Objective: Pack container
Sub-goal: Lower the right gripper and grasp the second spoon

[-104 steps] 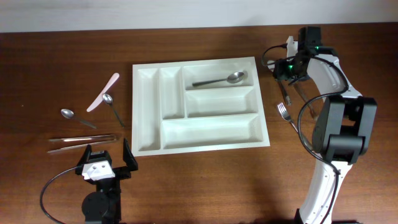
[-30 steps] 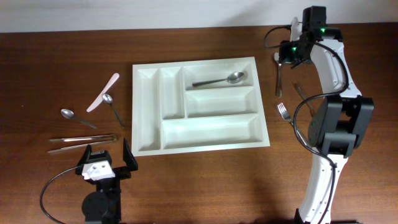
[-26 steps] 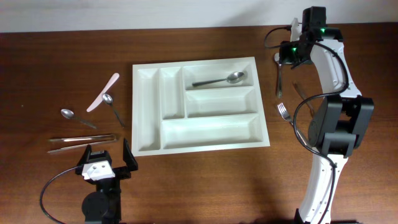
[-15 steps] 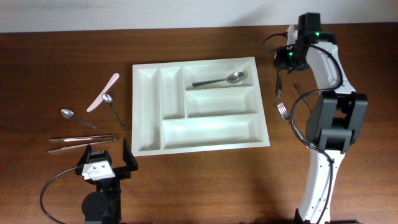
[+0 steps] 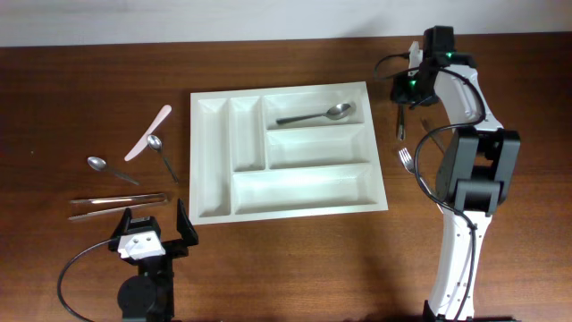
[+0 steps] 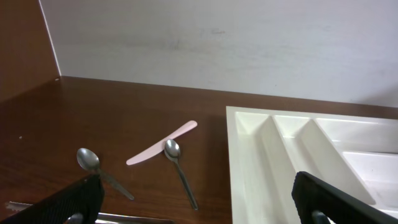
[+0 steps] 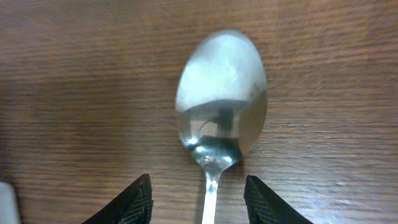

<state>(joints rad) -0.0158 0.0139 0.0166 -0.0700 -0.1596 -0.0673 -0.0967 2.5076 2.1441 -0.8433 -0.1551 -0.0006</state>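
Overhead: the container [image 5: 211, 161] sits mid-table, one spoon [image 5: 319, 114] lying in its top wide compartment. The right gripper [image 5: 404, 93] hangs just off the tray's far right corner, over a second spoon [image 5: 400, 121].

Left wrist: the left gripper [image 6: 196, 186] is spread wide, container to its right, pink utensil [image 6: 163, 151] ahead.

Right wrist: fingertips [image 7: 132, 202] apart, straddling the second spoon's handle, not clamping it.

Brown wooden table [image 5: 295, 259], white wall [image 5: 179, 18] behind. Left: pink utensil [image 5: 148, 132], small spoon [image 5: 162, 154], second spoon [image 5: 107, 167], tongs [image 5: 121, 204]. Right: fork [image 5: 408, 161].
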